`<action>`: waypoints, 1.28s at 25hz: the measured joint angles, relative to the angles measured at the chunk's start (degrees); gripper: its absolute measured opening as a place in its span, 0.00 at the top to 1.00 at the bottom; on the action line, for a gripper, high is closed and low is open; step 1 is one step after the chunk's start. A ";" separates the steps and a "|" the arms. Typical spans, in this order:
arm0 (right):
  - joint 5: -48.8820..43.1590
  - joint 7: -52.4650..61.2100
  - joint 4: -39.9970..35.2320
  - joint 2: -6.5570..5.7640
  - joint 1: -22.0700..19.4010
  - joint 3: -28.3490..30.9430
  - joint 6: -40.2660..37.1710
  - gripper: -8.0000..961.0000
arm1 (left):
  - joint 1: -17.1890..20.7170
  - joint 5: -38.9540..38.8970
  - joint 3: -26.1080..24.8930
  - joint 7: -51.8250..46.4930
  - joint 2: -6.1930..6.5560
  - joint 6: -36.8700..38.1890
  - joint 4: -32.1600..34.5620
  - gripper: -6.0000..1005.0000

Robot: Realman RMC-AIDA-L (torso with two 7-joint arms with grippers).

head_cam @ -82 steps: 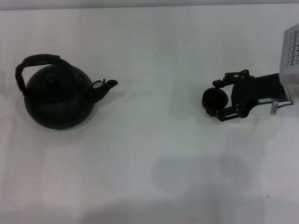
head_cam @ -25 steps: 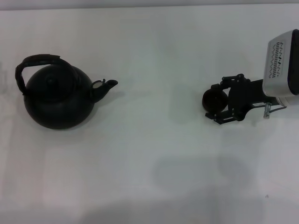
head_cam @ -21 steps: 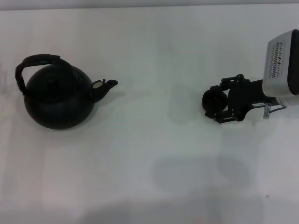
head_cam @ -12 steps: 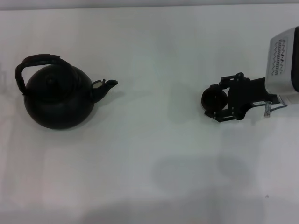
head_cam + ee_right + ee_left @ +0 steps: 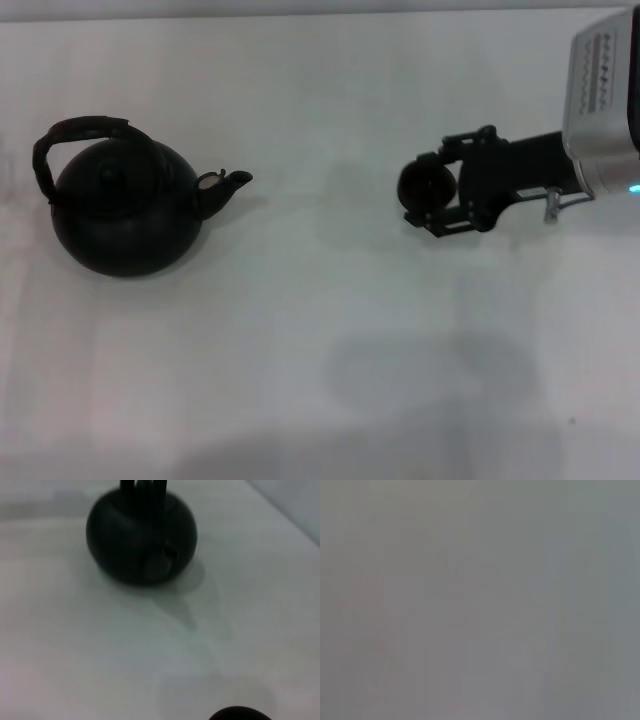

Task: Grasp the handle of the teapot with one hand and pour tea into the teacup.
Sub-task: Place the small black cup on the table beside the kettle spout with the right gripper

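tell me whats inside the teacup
Cannot tell: the teacup, held in the right hand off the white table, shows only a dark opening, its inside too dark to see any tea.

Teapot [image 5: 122,215] sits on the tabletop [image 5: 320,350] at far left, spout aimed right, handle [image 5: 70,140] arched over it. Well apart to the right, the teacup [image 5: 426,187] sits between the right tool's [image 5: 432,192] fingers.

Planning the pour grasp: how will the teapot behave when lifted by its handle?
The teapot looks big and matte black, so probably heavy for its size. Its handle arches over the lid, so the pot will likely swing below it. The round body may rock if nudged. The right gripper holds the teacup.
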 joint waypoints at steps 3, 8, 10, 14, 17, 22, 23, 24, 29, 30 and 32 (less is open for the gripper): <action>3.23 0.15 -0.22 0.05 0.55 -0.61 -0.11 0.23 | 0.00 0.63 0.00 -0.03 0.00 0.00 0.00 0.45; 5.78 1.11 -0.72 0.28 2.19 -3.44 -1.68 0.23 | -0.08 1.01 0.00 -0.08 0.00 0.02 0.00 0.45; 5.92 1.95 -0.77 0.33 2.65 -5.64 -3.34 0.23 | -0.17 1.06 0.00 -0.09 0.00 0.03 0.00 0.45; 5.98 3.94 -0.77 0.34 3.39 -11.07 -8.42 0.23 | -0.26 1.10 0.00 -0.11 -0.05 0.05 0.00 0.45; 6.02 5.05 -0.79 0.35 3.88 -15.01 -12.54 0.23 | -0.27 1.21 0.00 -0.18 -0.10 0.07 0.00 0.45; 5.92 5.34 -1.27 0.46 4.10 -20.34 -17.87 0.23 | -0.35 2.41 0.00 -0.30 -0.18 0.14 -0.02 0.45; 5.76 5.39 -1.69 0.46 4.18 -20.85 -18.63 0.23 | -0.38 2.57 0.00 -0.32 -0.18 0.21 -0.05 0.45; 5.68 5.41 -2.14 0.48 4.28 -21.02 -18.87 0.23 | -0.40 2.69 0.00 -0.32 -0.18 0.28 -0.10 0.45; 5.80 5.45 -4.14 0.51 4.64 -21.23 -19.04 0.23 | -0.51 2.71 0.00 -0.35 -0.13 1.07 -0.62 0.45; 5.84 5.45 -4.37 0.50 4.66 -21.25 -19.08 0.23 | -0.52 2.71 0.00 -0.35 -0.12 1.07 -0.62 0.45; 5.83 5.45 -4.51 0.47 4.52 -21.26 -19.17 0.23 | -0.55 2.71 0.00 -0.35 -0.11 1.07 -0.62 0.45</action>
